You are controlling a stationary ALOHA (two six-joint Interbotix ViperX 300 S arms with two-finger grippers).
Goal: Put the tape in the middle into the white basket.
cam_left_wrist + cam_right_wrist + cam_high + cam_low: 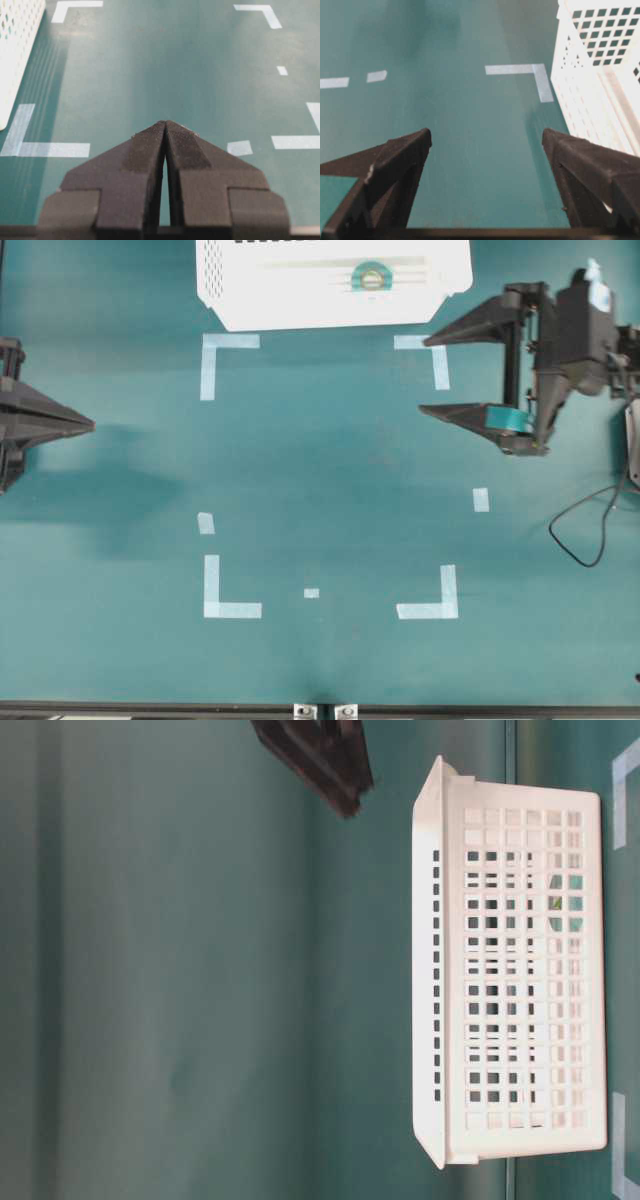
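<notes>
The tape [372,278], a small teal roll with a tan core, lies flat on the slatted floor of the white basket [250,300] at the table's far edge. My right gripper [425,375] hovers open to the right of the basket with nothing between its fingers. In the right wrist view the right gripper [486,137] has only bare table between its fingers, and the basket [600,75] stands ahead on the right. My left gripper [90,423] rests shut and empty at the left edge. The left wrist view shows the left gripper [165,123] pinched to a point, the basket [15,50] far left.
Pale tape corner marks [230,350] and small strips [481,500] outline a square on the teal table. A black cable [590,530] loops at the right edge. The basket's lattice side [520,970] takes up the right third of the table-level view, with a dark arm part [320,760] above it.
</notes>
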